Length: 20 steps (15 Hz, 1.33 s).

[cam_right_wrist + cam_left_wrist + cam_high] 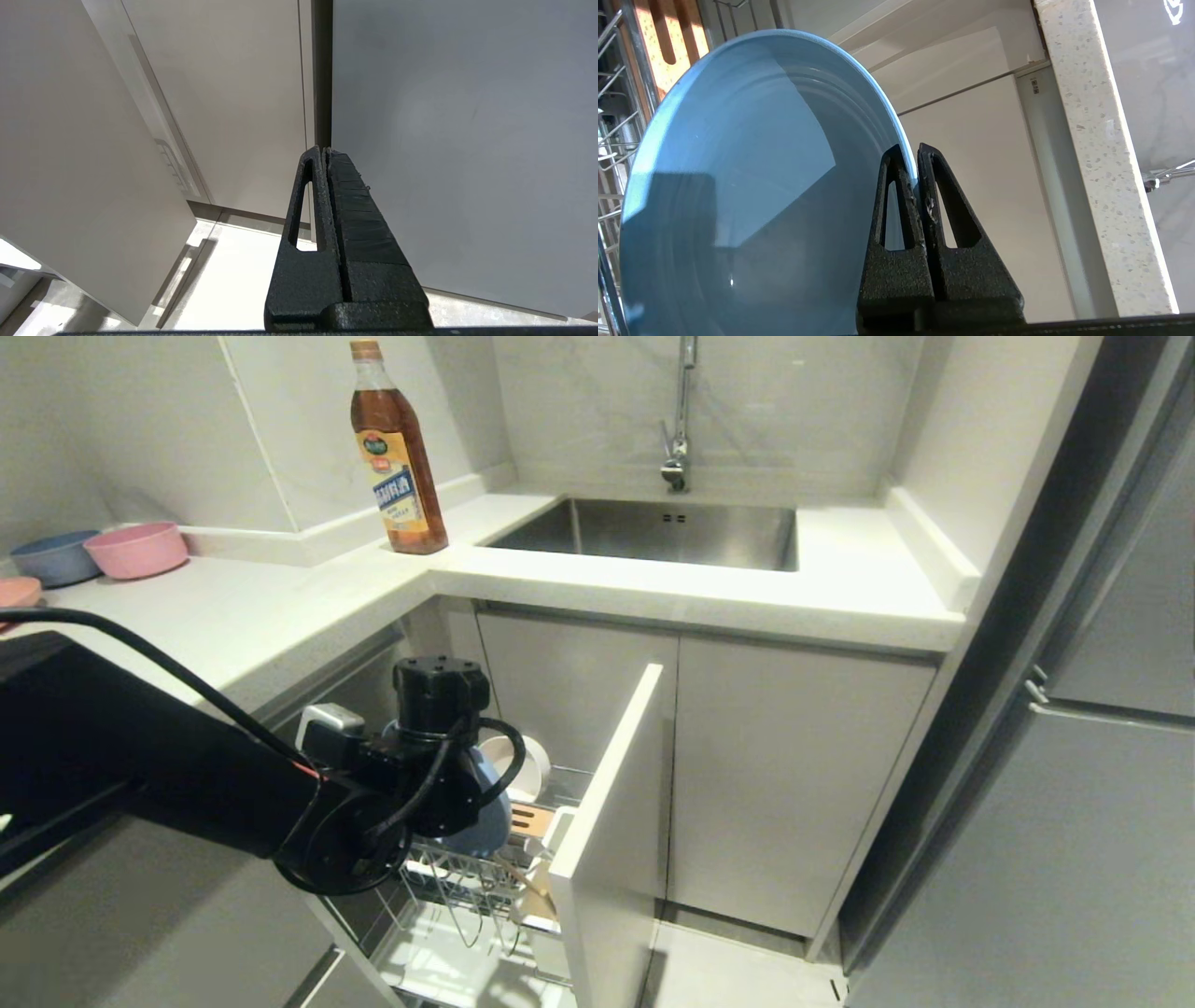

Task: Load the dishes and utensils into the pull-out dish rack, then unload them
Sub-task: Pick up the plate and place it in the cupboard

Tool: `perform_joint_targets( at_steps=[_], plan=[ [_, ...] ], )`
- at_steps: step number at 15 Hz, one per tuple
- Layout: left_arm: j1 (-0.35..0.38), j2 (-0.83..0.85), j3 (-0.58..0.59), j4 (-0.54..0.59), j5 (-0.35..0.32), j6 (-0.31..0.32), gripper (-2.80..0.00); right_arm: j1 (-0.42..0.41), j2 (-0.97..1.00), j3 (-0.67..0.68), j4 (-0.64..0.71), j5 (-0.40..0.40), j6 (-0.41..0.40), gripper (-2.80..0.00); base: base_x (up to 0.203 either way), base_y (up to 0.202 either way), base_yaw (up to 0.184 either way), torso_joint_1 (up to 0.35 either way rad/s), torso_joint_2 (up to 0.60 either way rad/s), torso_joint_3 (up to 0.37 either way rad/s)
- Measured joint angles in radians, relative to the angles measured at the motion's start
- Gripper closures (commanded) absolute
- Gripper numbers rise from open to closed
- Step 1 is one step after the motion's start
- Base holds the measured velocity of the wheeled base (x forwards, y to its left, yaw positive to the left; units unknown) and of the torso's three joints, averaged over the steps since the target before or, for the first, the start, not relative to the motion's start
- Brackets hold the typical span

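The pull-out dish rack is drawn out below the counter, its white front panel standing open. My left gripper is shut on the rim of the light-blue plate, which stands on edge over the rack's wires, close to the slotted wood strip. From the head, my left wrist covers most of the plate. The white bowl stands on edge further back in the rack. I can make out wooden utensils in the rack. My right gripper is shut and empty, parked facing cabinet doors and floor.
An oil bottle stands on the counter beside the steel sink and tap. A pink bowl, a grey-blue bowl and a pink plate sit far left. The speckled counter edge overhangs the rack.
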Motion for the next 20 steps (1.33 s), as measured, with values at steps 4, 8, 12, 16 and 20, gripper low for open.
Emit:
perform_joint_targets(
  at_steps=[4, 8, 12, 16, 20],
  plan=[
    [0.0, 0.008, -0.001, 0.001, 0.0, 0.0, 0.0, 0.0, 0.0, 0.0, 0.0, 0.0, 0.0, 0.0, 0.0, 0.0, 0.0, 0.0, 0.0, 0.0],
    [0.006, 0.013, -0.001, 0.004, -0.001, 0.0, 0.0, 0.0, 0.0, 0.0, 0.0, 0.0, 0.0, 0.0, 0.0, 0.0, 0.0, 0.0, 0.0, 0.0],
    [0.007, 0.017, -0.002, 0.006, -0.002, 0.004, 0.0, 0.0, 0.0, 0.0, 0.0, 0.0, 0.0, 0.0, 0.0, 0.0, 0.0, 0.0, 0.0, 0.0],
    [0.007, 0.019, -0.002, 0.019, -0.003, 0.002, -2.8, 0.0, 0.0, 0.0, 0.0, 0.0, 0.0, 0.0, 0.0, 0.0, 0.0, 0.0, 0.0, 0.0],
    [0.008, 0.02, -0.002, 0.029, -0.002, 0.002, -2.8, 0.0, 0.0, 0.0, 0.0, 0.0, 0.0, 0.0, 0.0, 0.0, 0.0, 0.0, 0.0, 0.0]
  ],
)
